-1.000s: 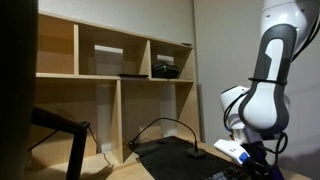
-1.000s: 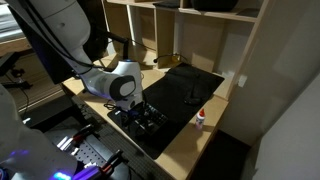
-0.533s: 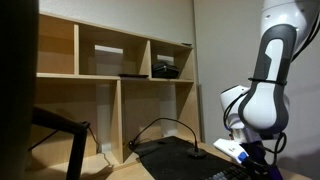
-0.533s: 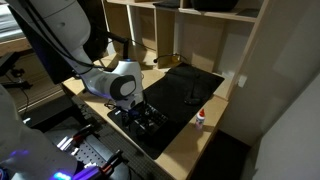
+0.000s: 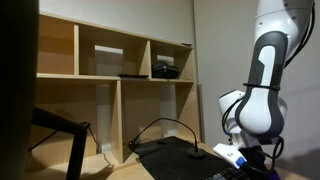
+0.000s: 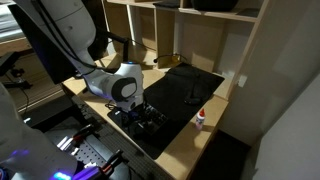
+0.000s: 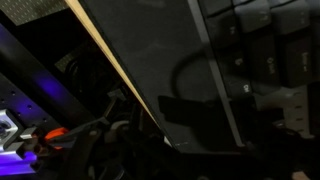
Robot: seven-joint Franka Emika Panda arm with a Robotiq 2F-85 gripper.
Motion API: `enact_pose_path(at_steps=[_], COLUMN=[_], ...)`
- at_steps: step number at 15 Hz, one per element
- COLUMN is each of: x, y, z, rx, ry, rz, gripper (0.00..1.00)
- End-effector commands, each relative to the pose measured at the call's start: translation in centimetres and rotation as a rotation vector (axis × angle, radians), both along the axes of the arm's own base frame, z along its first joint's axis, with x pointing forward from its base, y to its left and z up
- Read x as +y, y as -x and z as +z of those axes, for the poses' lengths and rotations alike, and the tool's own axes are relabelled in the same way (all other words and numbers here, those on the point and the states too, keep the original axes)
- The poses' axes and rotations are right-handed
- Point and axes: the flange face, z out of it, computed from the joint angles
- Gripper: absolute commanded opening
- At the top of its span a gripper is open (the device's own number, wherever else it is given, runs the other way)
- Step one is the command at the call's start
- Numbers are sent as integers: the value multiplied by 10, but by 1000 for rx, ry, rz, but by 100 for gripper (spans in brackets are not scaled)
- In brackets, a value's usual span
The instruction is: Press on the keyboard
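The keyboard shows in the wrist view at the upper right as dark rows of faintly lighter square keys. In an exterior view it lies at the desk's front edge, mostly covered by the gripper, which sits low right over it. In an exterior view the gripper hangs low at the right, just above the desk. The wrist view is too dark to make out the fingers, so I cannot tell whether they are open or shut, or whether they touch the keys.
A large plain black mat covers the desk behind the keyboard. A small white bottle with a red cap stands at the desk's edge. Wooden shelves stand behind. A black cable arcs over the desk.
The arm has leaned slightly, and the wrist has sunk a little toward the keyboard. Nothing else has moved.
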Motion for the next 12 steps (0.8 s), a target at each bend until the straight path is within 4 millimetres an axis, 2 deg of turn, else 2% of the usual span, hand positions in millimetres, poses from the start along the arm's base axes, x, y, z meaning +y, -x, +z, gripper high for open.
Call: enact_pose_path(at_steps=[1, 4, 7, 10, 12], x=[0, 1, 14, 10, 3], y=[0, 1, 9, 9, 11], z=[0, -4, -12, -37, -46], rx=[1, 11, 27, 71, 82], ry=[0, -2, -18, 5, 30], rz=[-1, 5, 40, 21, -7], gripper=[100, 100, 100, 100, 100])
